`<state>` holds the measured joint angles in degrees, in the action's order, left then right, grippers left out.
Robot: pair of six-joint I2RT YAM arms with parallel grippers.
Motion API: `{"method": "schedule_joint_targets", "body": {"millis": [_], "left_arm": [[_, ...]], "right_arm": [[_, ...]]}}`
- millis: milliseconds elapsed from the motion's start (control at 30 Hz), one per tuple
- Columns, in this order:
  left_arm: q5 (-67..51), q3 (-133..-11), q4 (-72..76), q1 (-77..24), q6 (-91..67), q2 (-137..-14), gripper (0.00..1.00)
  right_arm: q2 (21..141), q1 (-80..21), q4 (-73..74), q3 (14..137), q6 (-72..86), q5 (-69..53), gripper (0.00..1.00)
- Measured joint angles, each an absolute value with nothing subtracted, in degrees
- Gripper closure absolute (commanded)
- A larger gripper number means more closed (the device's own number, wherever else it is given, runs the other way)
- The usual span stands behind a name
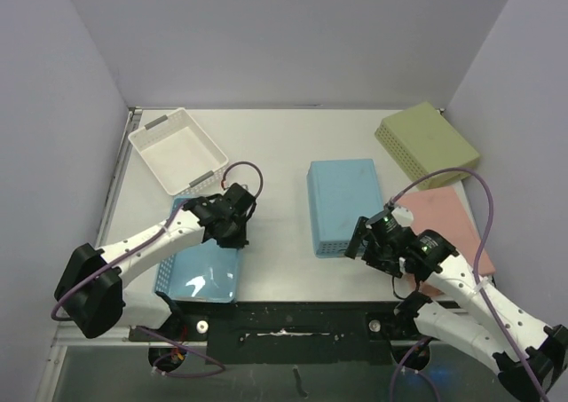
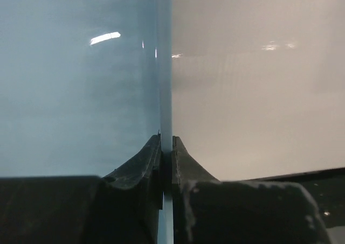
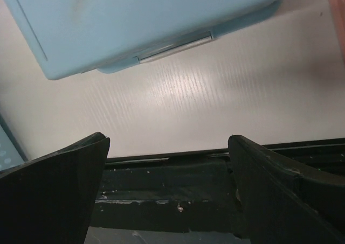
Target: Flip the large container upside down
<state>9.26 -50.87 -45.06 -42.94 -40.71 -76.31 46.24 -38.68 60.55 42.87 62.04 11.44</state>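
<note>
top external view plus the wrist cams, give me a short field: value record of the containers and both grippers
large blue container: near left, open side up, not yet flipped
left gripper: shut on the large blue container's thin wall
right gripper: open, holding nothing, by the middle blue container's near end
middle blue container: upside down
white basket: far left, open side up
green container: far right, upside down
pink container: right, upside down

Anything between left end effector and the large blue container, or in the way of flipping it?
Nothing: left end effector is shut on the right wall of the large blue container. For the flip, the white basket sits close at its far edge; the overturned blue container lies well off to its right.
</note>
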Motion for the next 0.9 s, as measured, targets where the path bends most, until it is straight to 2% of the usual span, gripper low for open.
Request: {"method": "schedule_joint_targets", "body": {"millis": [267, 467, 600, 733, 900], "left_arm": [[0.3, -61.1, -41.3, -42.7, -40.4, -76.9, 1.00], [-5.7, -67.0, -38.6, -40.8, -41.2, -75.0, 1.00], [-9.1, -67.5, -37.5, -38.9, -41.8, -72.6, 1.00], [-12.1, -67.5, -36.0, -38.1, -42.5, -72.4, 1.00], [-17.1, -67.5, -31.6, -38.0, -44.6, -72.4, 1.00]], "right_arm": [[55.0, -37.1, 43.9, 40.6, 60.8, 10.2, 0.01], [68.3, -21.3, 25.9, 41.9, 54.3, 3.7, 0.01], [81.8, -12.9, 19.3, 51.8, 50.7, -1.6, 0.01], [92.7, -10.4, 15.9, 64.4, 47.0, -4.8, 0.02], [89.3, -10.7, 14.3, 65.6, 44.3, -7.0, 0.02]]}}
